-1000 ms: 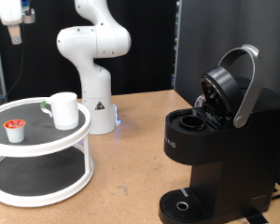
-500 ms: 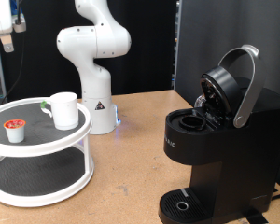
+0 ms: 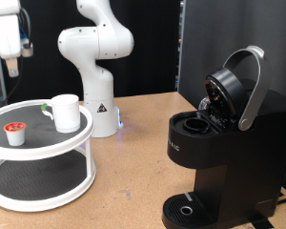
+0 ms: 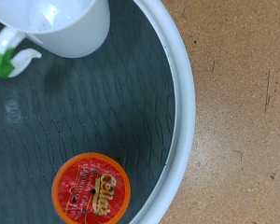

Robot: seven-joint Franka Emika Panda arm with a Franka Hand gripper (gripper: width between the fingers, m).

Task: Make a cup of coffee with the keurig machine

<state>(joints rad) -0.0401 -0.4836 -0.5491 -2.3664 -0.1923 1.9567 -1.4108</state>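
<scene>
Two vessels stand on the upper shelf of a white two-tier round stand at the lower left of the exterior view: a white ceramic cup near the shelf's back edge, and a small white coffee pod with a red-orange foil top, set apart from the cup toward the frame's left.

One gripper hangs at the upper left corner of the exterior view, well above the stand and over its left part; nothing is seen between its fingers, and whether the jaws are apart or closed cannot be told from either view.

One keurig machine, black and boxy, fills the lower right of the exterior view, well apart from the stand. Its silver-rimmed lid is tipped up and open, exposing the round pod chamber; the round drip tray sits at its base, bare of any cup.

One white robot arm base stands at upper centre, just behind the stand's right edge.

Wrist view, looking down: the cup with a green mark by its handle, the pod showing its printed orange lid, both on the dark textured shelf mat, the stand's white rim curving beside them, and the wooden tabletop beyond.
</scene>
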